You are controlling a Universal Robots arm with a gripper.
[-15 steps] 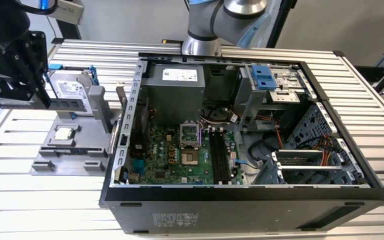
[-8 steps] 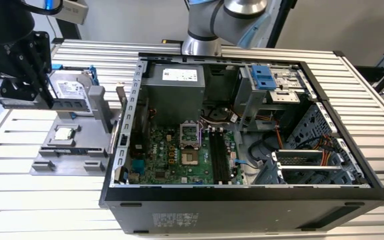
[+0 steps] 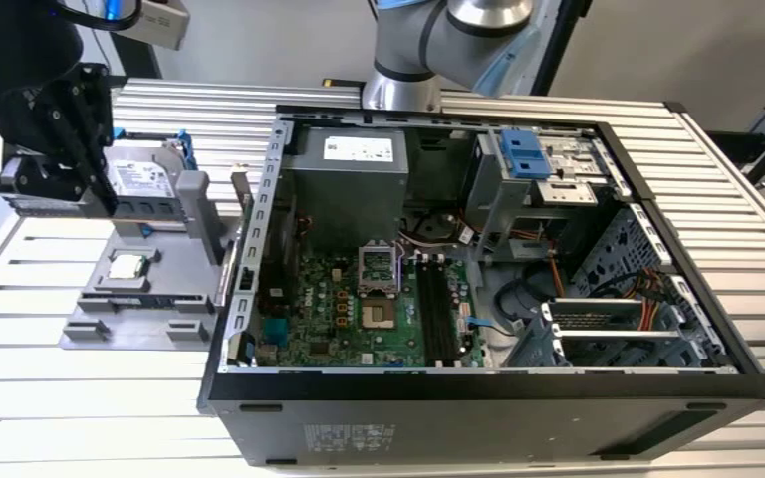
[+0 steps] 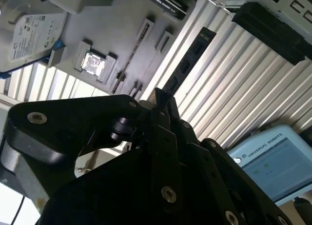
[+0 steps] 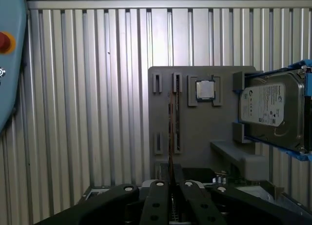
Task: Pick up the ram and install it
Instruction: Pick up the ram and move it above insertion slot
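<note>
Gripper (image 5: 170,186), first wrist view: clamped on the ram (image 5: 170,132), which is seen edge-on and projects ahead.
Beyond the gripper: grey holder (image 5: 204,132) on worktop (image 5: 87,88), carrying processor chip (image 5: 204,90) and hard drive (image 5: 268,108).
Ram (image 4: 187,61), second wrist view: dark stick pinched in the gripper (image 4: 161,100).
Gripper (image 3: 51,139), exterior view: holder (image 3: 143,289) near it, open computer case (image 3: 489,383) beyond.

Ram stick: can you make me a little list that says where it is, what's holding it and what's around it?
ram: thin dark stick, gripped near its middle, not yet in the computer
gripper: shut on the ram, above the gray holder
gray holder: sits on the slatted table, carries the hard drive and the processor chip
computer case: open, to the exterior view's right of the holder
black slots: on the motherboard inside the case
</note>
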